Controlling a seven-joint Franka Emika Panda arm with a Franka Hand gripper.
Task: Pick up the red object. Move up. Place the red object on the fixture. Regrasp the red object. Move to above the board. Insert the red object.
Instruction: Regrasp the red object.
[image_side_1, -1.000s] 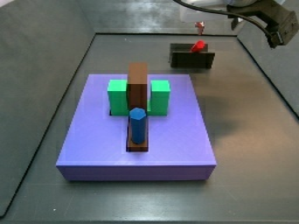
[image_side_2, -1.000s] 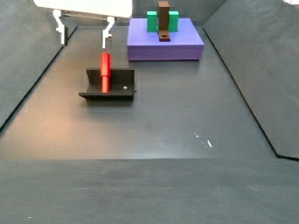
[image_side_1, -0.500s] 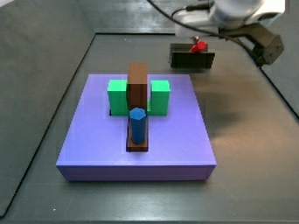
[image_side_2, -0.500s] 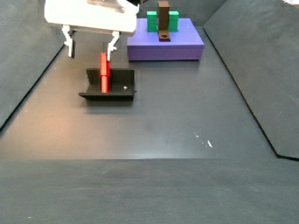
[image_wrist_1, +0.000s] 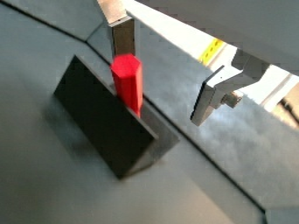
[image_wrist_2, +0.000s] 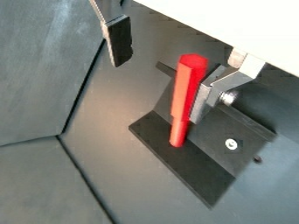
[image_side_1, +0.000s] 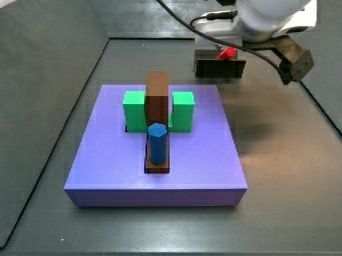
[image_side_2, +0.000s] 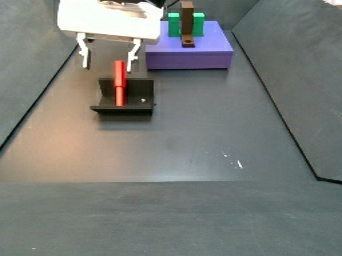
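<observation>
The red object (image_side_2: 119, 81) is a slim red peg resting on the dark fixture (image_side_2: 124, 104), with its upper end raised. Both wrist views show it from close up (image_wrist_1: 126, 82) (image_wrist_2: 183, 100). My gripper (image_side_2: 110, 60) hangs open just over the peg's upper end, one finger on each side. In a wrist view the peg sits close to one finger (image_wrist_2: 218, 91), while the other finger (image_wrist_2: 118, 40) is well apart from it. In a side view the gripper (image_side_1: 254, 58) partly covers the fixture (image_side_1: 219, 69) and the peg (image_side_1: 229, 51). The purple board (image_side_1: 107, 165) lies apart from them.
On the board stand green blocks (image_side_1: 135, 110), a tall brown block (image_side_1: 158, 94) and a blue peg (image_side_1: 158, 142). The board (image_side_2: 203, 56) lies beyond the fixture. Grey walls enclose the dark floor (image_side_2: 187, 150).
The gripper has come down and moved in over the fixture, so its open fingers now straddle the peg's upper end. The peg and the fixture have not moved.
</observation>
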